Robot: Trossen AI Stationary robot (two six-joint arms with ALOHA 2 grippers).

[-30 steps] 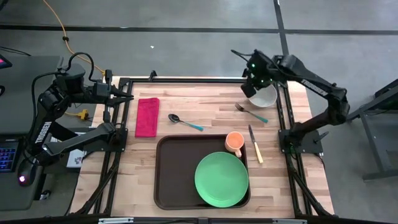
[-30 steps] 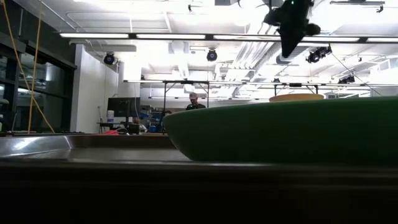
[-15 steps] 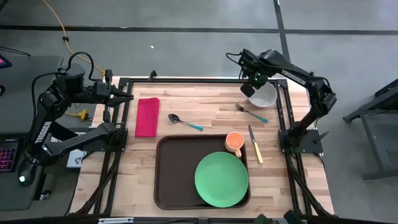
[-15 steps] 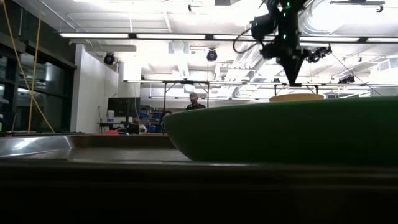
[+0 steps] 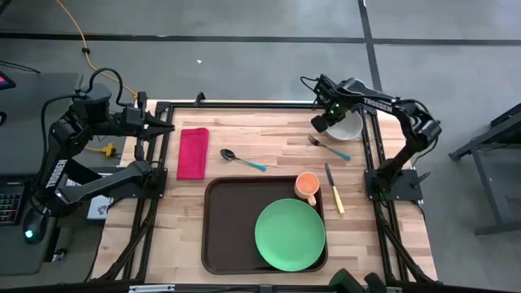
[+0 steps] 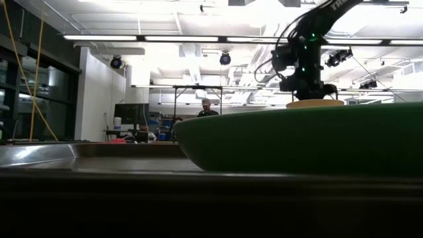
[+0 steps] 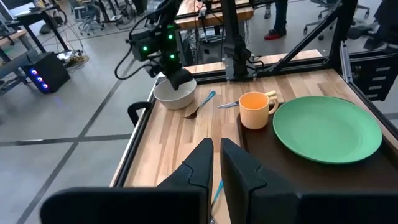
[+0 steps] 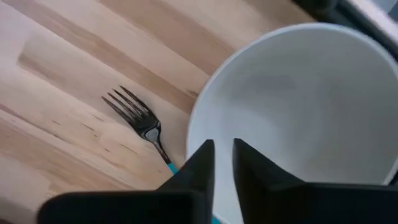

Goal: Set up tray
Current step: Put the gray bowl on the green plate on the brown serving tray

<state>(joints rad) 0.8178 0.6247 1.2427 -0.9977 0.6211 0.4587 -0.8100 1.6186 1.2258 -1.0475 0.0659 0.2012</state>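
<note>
Fingers of right gripper [image 8: 222, 163] slightly open, descending above near rim of round white bowl [image 5: 347, 126] at tabletop's far right corner; grasp unconfirmed. Next: clamp, lift, carry to dark brown rectangular plastic tray [image 5: 228, 228] at near edge.

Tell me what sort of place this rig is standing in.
Probably a robotics lab or open workshop. The low view shows an exposed ceiling with strip lights and a person among workbenches; the left wrist view shows a concrete floor with office chairs and desks.
</note>
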